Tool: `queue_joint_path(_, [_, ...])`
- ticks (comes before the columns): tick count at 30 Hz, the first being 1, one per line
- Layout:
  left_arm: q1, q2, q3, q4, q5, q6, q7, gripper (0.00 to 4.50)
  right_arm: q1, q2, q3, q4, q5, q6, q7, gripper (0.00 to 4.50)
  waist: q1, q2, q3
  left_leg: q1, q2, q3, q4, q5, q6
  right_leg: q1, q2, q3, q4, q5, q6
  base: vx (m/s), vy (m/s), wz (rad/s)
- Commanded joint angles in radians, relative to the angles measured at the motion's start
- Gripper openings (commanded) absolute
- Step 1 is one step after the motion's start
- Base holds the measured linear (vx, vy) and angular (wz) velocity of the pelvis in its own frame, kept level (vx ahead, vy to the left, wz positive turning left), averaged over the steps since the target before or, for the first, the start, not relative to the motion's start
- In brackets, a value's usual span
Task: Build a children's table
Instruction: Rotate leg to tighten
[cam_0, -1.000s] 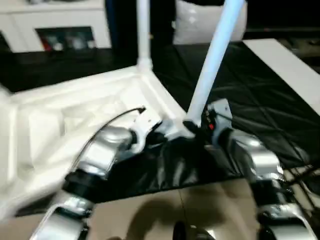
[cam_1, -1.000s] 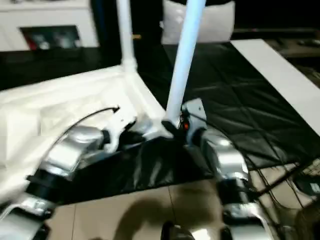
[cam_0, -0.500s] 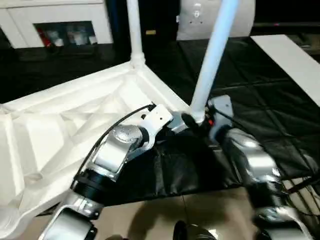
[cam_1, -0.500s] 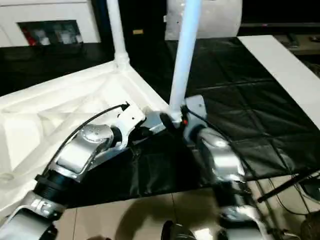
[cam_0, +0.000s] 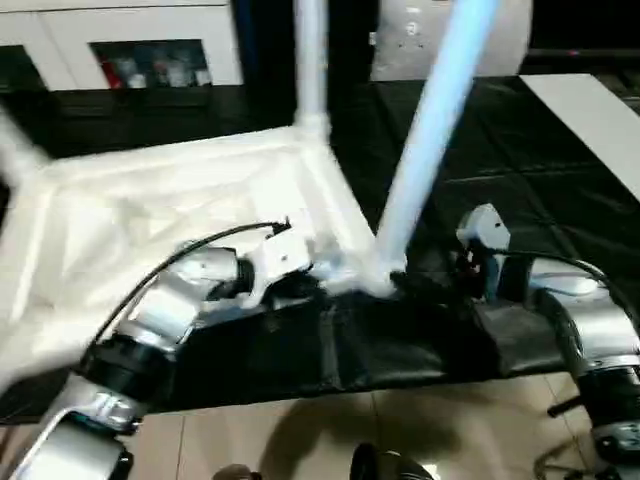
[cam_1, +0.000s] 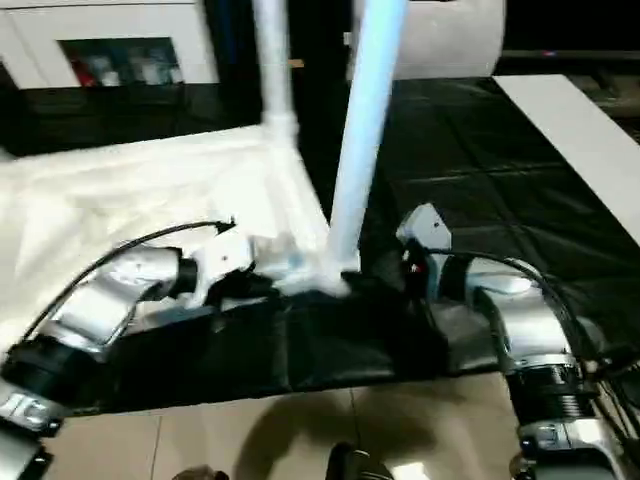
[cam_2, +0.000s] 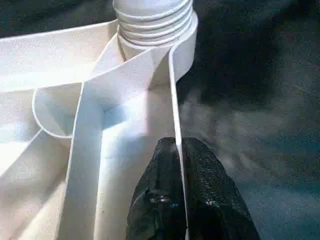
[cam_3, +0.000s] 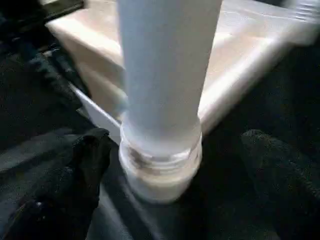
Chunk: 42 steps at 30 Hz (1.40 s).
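Note:
The children's table top (cam_0: 170, 220) lies upside down on the black-sheeted work table, ribs facing up. One white leg (cam_0: 310, 60) stands in the far corner socket. A second leg (cam_0: 430, 150) rises tilted from the near corner socket (cam_2: 152, 25). My left gripper (cam_2: 177, 200) is shut on the top's thin rim wall just beside that near socket, also visible as the left gripper (cam_0: 315, 285) in the head view. My right gripper (cam_3: 185, 165) is open, with one finger on each side of the near leg's base (cam_3: 160, 170) and clear of it.
The work table's front edge runs just below my grippers, with tiled floor (cam_0: 400, 430) beyond it. A white board (cam_0: 590, 120) lies on the black sheet at the right. White cabinets (cam_0: 130, 50) and a white drum (cam_0: 440, 30) stand behind the table.
My right gripper has opened wider and drawn back to the right of the near leg's base. The left gripper stays shut on the rim. The camera has shifted.

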Motion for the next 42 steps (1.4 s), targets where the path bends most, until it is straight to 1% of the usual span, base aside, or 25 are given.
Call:
queue_joint_path(1, [-0.002, 0.013, -0.063, 0.002, -0.007, -0.058, -0.092, 0.00, -0.021, -0.028, 0.032, 0.003, 0.012, -0.015, 0.070, 4.45, 0.004, -0.004, -0.080, -0.004, 0.027, 0.006, -0.056, 0.045, 0.193, 0.082, -0.061, 0.070, -0.036, -0.260, -0.160, 0.000, 0.000, 0.00])
queue_joint_path(2, [-0.007, 0.020, -0.069, 0.011, -0.007, -0.074, -0.106, 0.00, -0.026, -0.037, 0.044, 0.010, 0.012, -0.018, 0.091, 4.45, 0.007, -0.007, -0.080, -0.007, 0.026, 0.007, -0.055, 0.056, 0.201, 0.082, -0.059, 0.072, -0.032, -0.244, -0.169, 0.000, 0.000, 0.00])
queue_joint_path(5, [-0.017, 0.026, -0.075, 0.030, -0.008, -0.099, -0.134, 0.00, -0.032, -0.050, 0.072, 0.023, -0.012, -0.053, 0.115, 4.45, 0.013, -0.008, -0.076, -0.006, 0.026, 0.010, -0.055, 0.031, 0.196, 0.080, -0.061, 0.074, -0.036, -0.277, -0.165, 0.000, 0.000, 0.00])
queue_joint_path(6, [-0.023, 0.028, -0.080, 0.041, -0.009, -0.115, -0.153, 0.00, -0.033, -0.052, 0.086, 0.031, -0.025, -0.074, 0.131, 4.45, 0.016, -0.012, -0.077, -0.009, 0.022, 0.010, -0.056, 0.012, 0.178, 0.084, -0.063, 0.073, -0.040, -0.316, -0.150, 0.000, 0.000, 0.00])
queue_joint_path(8, [-0.030, 0.031, -0.085, 0.053, -0.007, -0.133, -0.175, 0.00, -0.037, -0.048, 0.097, 0.039, -0.029, -0.080, 0.150, 4.17, 0.017, -0.013, -0.076, -0.010, 0.020, 0.011, -0.057, -0.010, 0.160, 0.085, -0.063, 0.074, -0.045, -0.350, -0.134, 0.000, 0.000, 0.00])
queue_joint_path(10, [-0.035, 0.034, -0.089, 0.064, -0.002, -0.153, -0.191, 0.00, -0.041, -0.046, 0.112, 0.049, -0.026, -0.076, 0.181, 4.09, 0.020, -0.013, -0.076, -0.009, 0.018, 0.012, -0.058, -0.034, 0.143, 0.085, -0.061, 0.072, -0.051, -0.390, -0.115, 0.000, 0.000, 0.00])
queue_joint_path(12, [-0.039, 0.035, -0.089, 0.072, -0.001, -0.162, -0.196, 0.00, -0.042, -0.048, 0.123, 0.055, -0.026, -0.077, 0.202, 3.92, 0.021, -0.014, -0.077, -0.009, 0.020, 0.011, -0.058, -0.030, 0.137, 0.085, -0.060, 0.072, -0.050, -0.385, -0.110, 0.000, 0.000, 0.00])
queue_joint_path(13, [-0.045, 0.036, -0.092, 0.087, -0.001, -0.174, -0.194, 0.00, -0.044, -0.052, 0.133, 0.059, -0.022, -0.084, 0.212, 3.70, 0.022, -0.012, -0.078, -0.009, 0.021, 0.011, -0.058, -0.028, 0.138, 0.084, -0.060, 0.072, -0.049, -0.380, -0.111, 0.000, 0.000, 0.00])
queue_joint_path(15, [-0.047, 0.036, -0.092, 0.092, -0.001, -0.179, -0.196, 0.00, -0.045, -0.053, 0.137, 0.062, -0.021, -0.087, 0.211, 3.66, 0.023, -0.013, -0.079, -0.010, 0.023, 0.010, -0.057, -0.023, 0.136, 0.085, -0.060, 0.072, -0.046, -0.369, -0.111, 0.000, 0.000, 0.00])
queue_joint_path(18, [-0.048, 0.035, -0.091, 0.098, 0.001, -0.185, -0.200, 0.00, -0.049, -0.050, 0.137, 0.069, -0.014, -0.077, 0.219, 3.35, 0.023, -0.013, -0.082, -0.011, 0.022, 0.010, -0.056, -0.010, 0.139, 0.085, -0.060, 0.072, -0.043, -0.350, -0.120, 0.000, 0.000, 0.00])
queue_joint_path(20, [-0.048, 0.035, -0.091, 0.101, 0.001, -0.189, -0.204, 0.00, -0.052, -0.048, 0.136, 0.076, -0.010, -0.077, 0.225, 3.27, 0.024, -0.013, -0.083, -0.011, 0.022, 0.011, -0.055, -0.010, 0.140, 0.086, -0.060, 0.073, -0.042, -0.347, -0.122, 0.000, 0.000, 0.00])
queue_joint_path(22, [-0.049, 0.034, -0.091, 0.106, 0.001, -0.193, -0.208, 0.00, -0.053, -0.047, 0.135, 0.079, -0.005, -0.073, 0.234, 2.95, 0.024, -0.017, -0.085, -0.013, 0.021, 0.011, -0.054, 0.000, 0.141, 0.088, -0.060, 0.073, -0.040, -0.342, -0.120, 0.000, 0.000, 0.00])
queue_joint_path(23, [-0.049, 0.034, -0.091, 0.106, 0.001, -0.193, -0.208, 0.00, -0.053, -0.047, 0.135, 0.079, -0.005, -0.073, 0.234, 2.87, 0.025, -0.016, -0.085, -0.013, 0.021, 0.011, -0.054, 0.002, 0.141, 0.088, -0.060, 0.073, -0.040, -0.342, -0.120, 0.000, 0.000, 0.00])
queue_joint_path(24, [-0.049, 0.033, -0.091, 0.111, -0.001, -0.197, -0.212, 0.00, -0.052, -0.048, 0.137, 0.080, 0.000, -0.067, 0.245, 2.85, 0.024, -0.018, -0.085, -0.013, 0.020, 0.012, -0.054, 0.004, 0.142, 0.087, -0.059, 0.072, -0.041, -0.344, -0.118, 0.000, 0.000, 0.00])
queue_joint_path(27, [-0.048, 0.030, -0.090, 0.112, -0.004, -0.195, -0.214, 0.00, -0.049, -0.049, 0.141, 0.080, 0.007, -0.060, 0.254, 2.76, 0.025, -0.019, -0.086, -0.013, 0.022, 0.011, -0.054, 0.008, 0.144, 0.087, -0.059, 0.072, -0.039, -0.343, -0.117, 0.000, 0.000, 0.00])
queue_joint_path(31, [-0.039, 0.016, -0.067, 0.096, -0.022, -0.148, -0.184, 0.00, -0.024, -0.024, 0.141, 0.038, 0.036, -0.002, 0.238, 2.72, 0.026, -0.021, -0.085, -0.013, 0.021, 0.012, -0.053, 0.010, 0.143, 0.087, -0.059, 0.072, -0.040, -0.349, -0.114, 0.000, 0.000, 0.00])
queue_joint_path(33, [-0.028, -0.008, -0.044, 0.070, -0.024, -0.067, -0.115, 0.00, -0.005, 0.038, 0.138, -0.012, 0.040, 0.091, 0.131, 2.72, 0.026, -0.019, -0.081, -0.013, 0.023, 0.011, -0.056, 0.013, 0.136, 0.086, -0.060, 0.072, -0.043, -0.357, -0.110, 0.000, 0.000, 0.00])
queue_joint_path(35, [-0.025, -0.021, -0.033, 0.063, -0.021, -0.032, -0.076, 0.00, -0.001, 0.066, 0.139, -0.025, 0.030, 0.116, 0.077, 2.72, 0.021, -0.018, -0.078, -0.012, 0.018, 0.012, -0.057, -0.012, 0.116, 0.085, -0.059, 0.069, -0.052, -0.399, -0.091, 0.000, 0.000, 0.00])
queue_joint_path(36, [-0.024, -0.032, -0.025, 0.060, -0.019, -0.011, -0.049, 0.00, 0.000, 0.084, 0.141, -0.030, 0.019, 0.124, 0.043, 2.72, 0.016, -0.019, -0.075, -0.011, 0.013, 0.014, -0.059, -0.042, 0.097, 0.084, -0.055, 0.065, -0.062, -0.449, -0.067, 0.000, 0.000, 0.00])
queue_joint_path(37, [-0.018, -0.081, 0.013, 0.046, -0.022, 0.073, 0.055, 0.00, -0.002, 0.157, 0.131, -0.034, 0.001, 0.180, -0.084, 2.72, 0.015, -0.015, -0.073, -0.011, 0.010, 0.014, -0.059, -0.054, 0.088, 0.084, -0.055, 0.063, -0.065, -0.471, -0.057, 0.000, 0.000, 0.00])
queue_joint_path(38, [-0.018, -0.087, 0.017, 0.045, -0.022, 0.082, 0.065, 0.00, -0.002, 0.165, 0.129, -0.034, 0.000, 0.187, -0.097, 2.71, 0.006, -0.016, -0.065, -0.011, 0.007, 0.014, -0.060, -0.084, 0.070, 0.080, -0.052, 0.056, -0.079, -0.526, -0.033, 0.000, 0.000, 0.00])
queue_joint_path(39, [-0.017, -0.103, 0.030, 0.040, -0.024, 0.110, 0.099, 0.00, -0.004, 0.189, 0.123, -0.034, -0.002, 0.206, -0.137, 2.71, 0.003, -0.015, -0.065, -0.004, 0.002, 0.015, -0.057, -0.108, 0.061, 0.079, -0.051, 0.049, -0.088, -0.566, -0.014, 0.000, 0.000, 0.00])
queue_joint_path(40, [-0.013, -0.135, 0.051, 0.025, -0.025, 0.160, 0.156, 0.00, -0.009, 0.234, 0.107, -0.030, -0.001, 0.236, -0.206, 2.70, -0.013, -0.014, -0.060, -0.004, -0.002, 0.012, -0.055, -0.150, 0.051, 0.081, -0.050, 0.035, -0.105, -0.632, 0.037, 0.000, 0.000, 0.00])
queue_joint_path(41, [-0.009, -0.158, 0.065, 0.012, -0.027, 0.201, 0.197, 0.00, -0.013, 0.266, 0.096, -0.027, -0.005, 0.256, -0.258, 2.70, -0.022, -0.009, -0.056, 0.002, 0.001, 0.007, -0.056, -0.190, 0.054, 0.081, -0.050, 0.018, -0.122, -0.664, 0.066, 0.000, 0.000, 0.00])
queue_joint_path(42, [-0.003, -0.182, 0.075, -0.010, -0.022, 0.243, 0.240, 0.00, -0.018, 0.300, 0.088, -0.025, -0.028, 0.278, -0.330, 2.70, -0.030, -0.002, -0.053, 0.009, 0.008, 0.005, -0.057, -0.216, 0.052, 0.081, -0.052, 0.012, -0.129, -0.666, 0.068, 0.000, 0.000, 0.00])
